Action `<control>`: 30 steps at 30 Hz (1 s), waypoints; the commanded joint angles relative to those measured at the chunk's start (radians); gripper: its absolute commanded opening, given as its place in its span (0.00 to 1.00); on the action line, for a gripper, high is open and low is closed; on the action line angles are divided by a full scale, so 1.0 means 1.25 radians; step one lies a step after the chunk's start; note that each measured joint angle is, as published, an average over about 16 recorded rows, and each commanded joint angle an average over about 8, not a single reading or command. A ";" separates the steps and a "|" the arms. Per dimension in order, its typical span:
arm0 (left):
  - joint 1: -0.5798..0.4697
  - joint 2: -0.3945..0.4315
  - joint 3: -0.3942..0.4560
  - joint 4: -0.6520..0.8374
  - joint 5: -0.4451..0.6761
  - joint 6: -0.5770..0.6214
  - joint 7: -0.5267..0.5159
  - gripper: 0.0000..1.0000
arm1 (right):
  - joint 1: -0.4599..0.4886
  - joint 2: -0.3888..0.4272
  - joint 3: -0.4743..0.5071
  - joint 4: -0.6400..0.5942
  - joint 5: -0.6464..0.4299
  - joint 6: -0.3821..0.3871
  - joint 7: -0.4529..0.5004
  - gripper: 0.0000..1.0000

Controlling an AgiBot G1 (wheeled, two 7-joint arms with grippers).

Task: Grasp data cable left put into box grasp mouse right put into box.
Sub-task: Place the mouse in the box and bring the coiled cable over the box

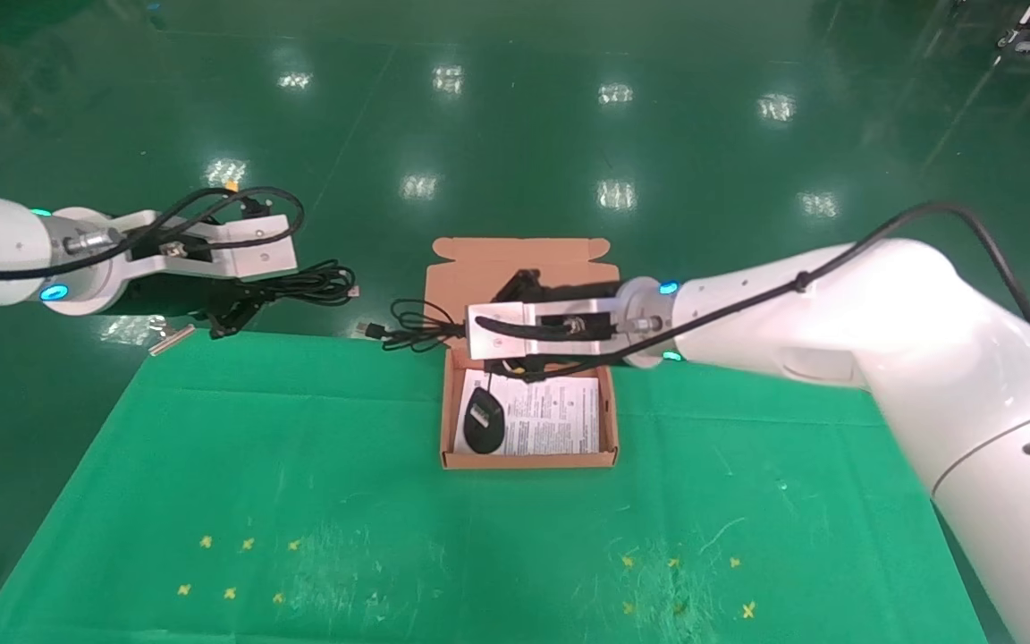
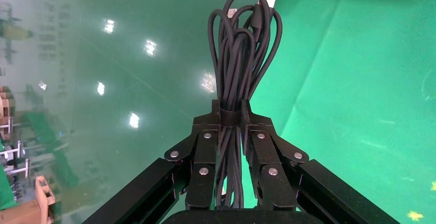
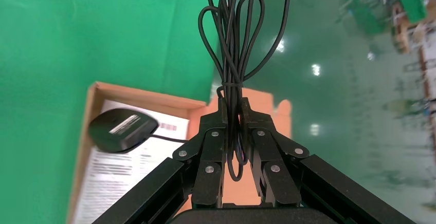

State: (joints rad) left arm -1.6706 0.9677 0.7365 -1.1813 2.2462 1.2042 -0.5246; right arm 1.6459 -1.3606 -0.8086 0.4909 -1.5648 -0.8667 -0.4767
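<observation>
Black fingers of the right gripper (image 3: 233, 112) are pinched tight on the mouse's thin cord (image 3: 234, 44), whose loops stick out past the fingertips over the far left edge of the box (image 1: 604, 394). The mouse (image 1: 483, 419) itself hangs just over the box, at its near left corner, partly over a printed paper sheet (image 1: 555, 416) (its cord runs up to the gripper). The left gripper (image 2: 231, 115) is closed on the data cable (image 2: 244, 49), holding the bundle in the air off the table's far left corner, well apart from the box. The box stands open on the green table cloth (image 1: 300, 501), lid folded back away from the robot.
</observation>
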 commanded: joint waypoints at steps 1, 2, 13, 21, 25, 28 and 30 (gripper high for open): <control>0.000 0.000 0.000 -0.001 0.000 0.000 -0.001 0.00 | -0.006 -0.001 -0.007 -0.021 0.023 0.000 -0.002 0.00; 0.000 0.000 0.000 -0.001 0.000 0.000 -0.001 0.00 | -0.009 -0.002 -0.013 -0.034 0.029 0.003 0.004 0.00; 0.000 0.000 0.000 -0.002 0.001 0.000 -0.001 0.00 | -0.020 -0.006 -0.075 -0.087 0.094 0.045 0.042 0.44; 0.000 0.000 0.000 -0.002 0.001 0.000 -0.001 0.00 | -0.019 -0.007 -0.102 -0.092 0.108 0.051 0.047 1.00; 0.001 0.000 0.000 -0.002 0.000 0.000 -0.001 0.00 | -0.019 -0.002 -0.098 -0.086 0.107 0.049 0.046 1.00; 0.004 0.004 0.002 -0.002 -0.001 -0.001 0.000 0.00 | -0.022 0.004 -0.098 -0.075 0.108 0.048 0.048 1.00; 0.009 0.010 0.004 -0.002 -0.004 -0.004 0.004 0.00 | -0.024 0.010 -0.100 -0.066 0.110 0.050 0.052 1.00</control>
State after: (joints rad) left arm -1.6539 0.9875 0.7421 -1.1828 2.2347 1.1914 -0.5139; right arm 1.6187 -1.3452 -0.9339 0.4089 -1.4276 -0.7982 -0.4087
